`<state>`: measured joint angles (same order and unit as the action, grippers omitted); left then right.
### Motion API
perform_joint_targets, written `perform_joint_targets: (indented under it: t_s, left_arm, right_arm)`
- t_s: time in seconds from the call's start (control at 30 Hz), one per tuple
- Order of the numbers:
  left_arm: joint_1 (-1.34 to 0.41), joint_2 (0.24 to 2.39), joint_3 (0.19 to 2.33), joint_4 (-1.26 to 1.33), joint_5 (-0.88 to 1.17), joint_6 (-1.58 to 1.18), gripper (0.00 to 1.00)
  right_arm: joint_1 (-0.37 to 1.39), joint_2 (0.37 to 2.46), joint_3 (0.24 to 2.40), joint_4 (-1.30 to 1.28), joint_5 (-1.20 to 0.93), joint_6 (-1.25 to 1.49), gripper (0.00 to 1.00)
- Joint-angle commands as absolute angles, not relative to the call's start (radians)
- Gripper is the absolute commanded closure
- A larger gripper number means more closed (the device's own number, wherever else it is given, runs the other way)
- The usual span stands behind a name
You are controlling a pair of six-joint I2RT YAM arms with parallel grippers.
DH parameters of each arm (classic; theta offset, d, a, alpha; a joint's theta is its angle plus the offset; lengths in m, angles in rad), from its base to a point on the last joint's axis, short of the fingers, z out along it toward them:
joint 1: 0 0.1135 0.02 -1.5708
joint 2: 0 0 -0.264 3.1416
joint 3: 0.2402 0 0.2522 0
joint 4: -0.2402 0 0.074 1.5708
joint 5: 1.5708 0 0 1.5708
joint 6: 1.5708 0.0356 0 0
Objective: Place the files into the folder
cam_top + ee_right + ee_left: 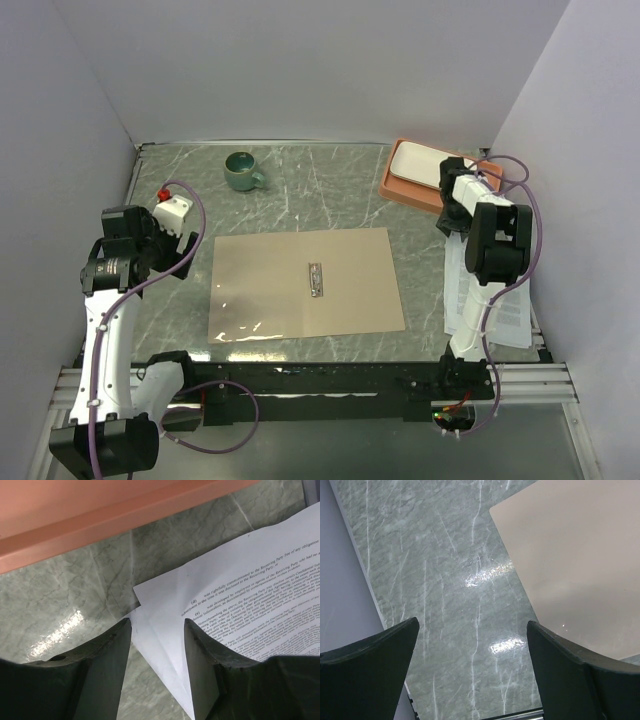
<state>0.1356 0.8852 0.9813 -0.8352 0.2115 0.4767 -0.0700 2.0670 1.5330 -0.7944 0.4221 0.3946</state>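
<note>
The tan folder (pixel 305 283) lies open and flat mid-table, its metal clip (pixel 316 279) at the centre. The files (pixel 512 318), white printed sheets, lie at the table's right edge, partly under the right arm. My right gripper (pixel 447 225) hovers low over their far corner. In the right wrist view the jaws of this gripper (pixel 157 625) stand apart, straddling the corner of the files (pixel 240 605) without pinching it. My left gripper (pixel 188 250) is open over bare table left of the folder. In its own view this gripper (pixel 472 625) holds nothing, and the folder (pixel 575 555) shows at the upper right.
An orange tray (pixel 400 188) holding a white plate (pixel 415 160) sits at the back right, close to the right gripper; its edge (pixel 100 510) fills the top of the right wrist view. A green cup (pixel 241 170) stands at the back.
</note>
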Motion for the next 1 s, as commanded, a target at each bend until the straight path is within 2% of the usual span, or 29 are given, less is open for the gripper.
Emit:
perform_joint_targets:
  t_s: [0.0, 0.13, 0.23, 0.33, 0.37, 0.5, 0.6, 0.7, 0.73, 0.83, 0.97]
  left_arm:
    - [0.135, 0.876, 1.011, -0.831, 0.213, 0.483, 0.04]
    - [0.137, 0.877, 1.012, -0.830, 0.210, 0.485, 0.04]
    - [0.135, 0.885, 1.020, -0.836, 0.215, 0.485, 0.04]
    - [0.137, 0.887, 1.026, -0.839, 0.225, 0.480, 0.04]
    - [0.135, 0.887, 1.026, -0.841, 0.225, 0.480, 0.04]
    - [0.135, 0.885, 1.025, -0.841, 0.232, 0.477, 0.04]
    - [0.135, 0.882, 1.025, -0.842, 0.224, 0.482, 0.04]
    - [0.135, 0.874, 1.022, -0.841, 0.215, 0.488, 0.04]
    - [0.135, 0.873, 1.017, -0.842, 0.210, 0.489, 0.04]
    - [0.137, 0.868, 1.012, -0.838, 0.198, 0.495, 0.04]
    - [0.135, 0.865, 1.012, -0.838, 0.193, 0.497, 0.04]
  right_arm:
    - [-0.072, 2.083, 1.552, -0.769, 0.411, 0.382, 0.49]
    - [-0.072, 2.089, 1.560, -0.767, 0.408, 0.379, 0.50]
    - [-0.072, 2.082, 1.560, -0.770, 0.405, 0.391, 0.47]
    - [-0.072, 2.066, 1.557, -0.767, 0.399, 0.399, 0.31]
    - [-0.074, 2.063, 1.559, -0.770, 0.400, 0.403, 0.21]
    - [-0.075, 2.056, 1.554, -0.765, 0.405, 0.400, 0.16]
    - [-0.074, 2.060, 1.551, -0.772, 0.411, 0.410, 0.19]
    - [-0.074, 2.066, 1.548, -0.779, 0.425, 0.422, 0.28]
    - [-0.074, 2.069, 1.549, -0.781, 0.431, 0.423, 0.38]
    - [-0.074, 2.068, 1.539, -0.775, 0.440, 0.423, 0.54]
    - [-0.074, 2.066, 1.542, -0.778, 0.448, 0.430, 0.59]
